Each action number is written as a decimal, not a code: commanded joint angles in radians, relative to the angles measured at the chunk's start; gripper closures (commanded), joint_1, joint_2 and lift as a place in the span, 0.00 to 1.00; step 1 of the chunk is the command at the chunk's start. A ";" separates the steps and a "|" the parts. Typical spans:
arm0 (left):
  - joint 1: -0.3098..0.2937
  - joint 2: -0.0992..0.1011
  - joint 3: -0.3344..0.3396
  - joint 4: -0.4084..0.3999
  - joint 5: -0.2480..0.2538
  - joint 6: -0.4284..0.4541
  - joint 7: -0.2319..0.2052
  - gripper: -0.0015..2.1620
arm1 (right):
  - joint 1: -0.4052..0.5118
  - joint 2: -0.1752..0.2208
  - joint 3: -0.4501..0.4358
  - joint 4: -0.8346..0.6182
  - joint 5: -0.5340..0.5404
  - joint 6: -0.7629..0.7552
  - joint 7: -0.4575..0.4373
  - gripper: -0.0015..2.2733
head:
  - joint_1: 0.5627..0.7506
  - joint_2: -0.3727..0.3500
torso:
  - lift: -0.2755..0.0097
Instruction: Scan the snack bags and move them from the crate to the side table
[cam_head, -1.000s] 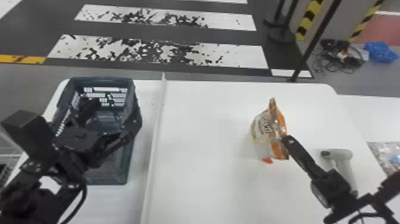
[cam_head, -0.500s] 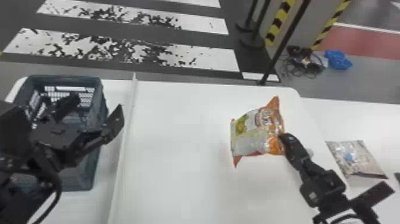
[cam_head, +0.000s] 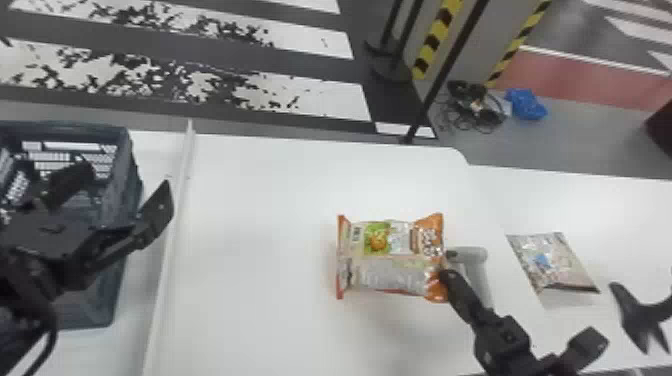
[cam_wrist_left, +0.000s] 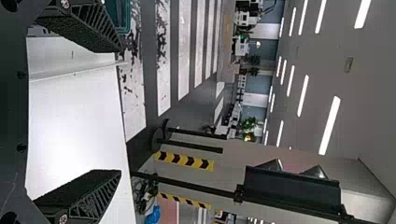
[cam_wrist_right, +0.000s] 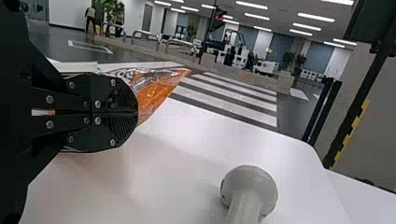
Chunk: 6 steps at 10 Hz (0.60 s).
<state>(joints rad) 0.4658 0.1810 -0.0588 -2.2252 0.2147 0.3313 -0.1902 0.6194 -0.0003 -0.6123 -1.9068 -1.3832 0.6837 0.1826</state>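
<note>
Over the white tabletop (cam_head: 260, 325), your right gripper (cam_wrist_right: 137, 113) pinches one end of the orange-ended snack bag (cam_head: 390, 255); your left gripper (cam_wrist_left: 117, 111) is spread. Turn the bag gently, uncreased, until its barcode faces the scanner (cam_head: 475, 255). Compared with earlier, its printed face shows broader to your head camera.

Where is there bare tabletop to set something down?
The middle table is bare between the raised strip and the orange bag in the right jaws; the side table is bare beyond the silvery bag. Crowded: around the scanner beside the orange bag, and left of the strip by the crate.
</note>
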 joint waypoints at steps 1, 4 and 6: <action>0.001 0.000 0.002 0.001 0.002 -0.001 0.001 0.03 | 0.026 0.001 -0.020 -0.009 0.042 0.037 -0.009 0.27 | 0.70 0.10 | 0.66; -0.012 -0.001 -0.013 0.013 0.005 -0.013 0.006 0.03 | 0.069 0.001 -0.020 -0.006 0.118 0.116 -0.017 0.02 | 0.70 0.08 | 0.66; -0.012 -0.001 -0.023 0.012 0.003 -0.016 0.006 0.03 | 0.022 0.001 -0.026 -0.035 0.280 0.089 0.024 0.03 | 0.70 0.07 | 0.66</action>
<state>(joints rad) 0.4529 0.1795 -0.0785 -2.2124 0.2183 0.3157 -0.1839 0.6580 0.0000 -0.6361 -1.9309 -1.1591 0.7799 0.2111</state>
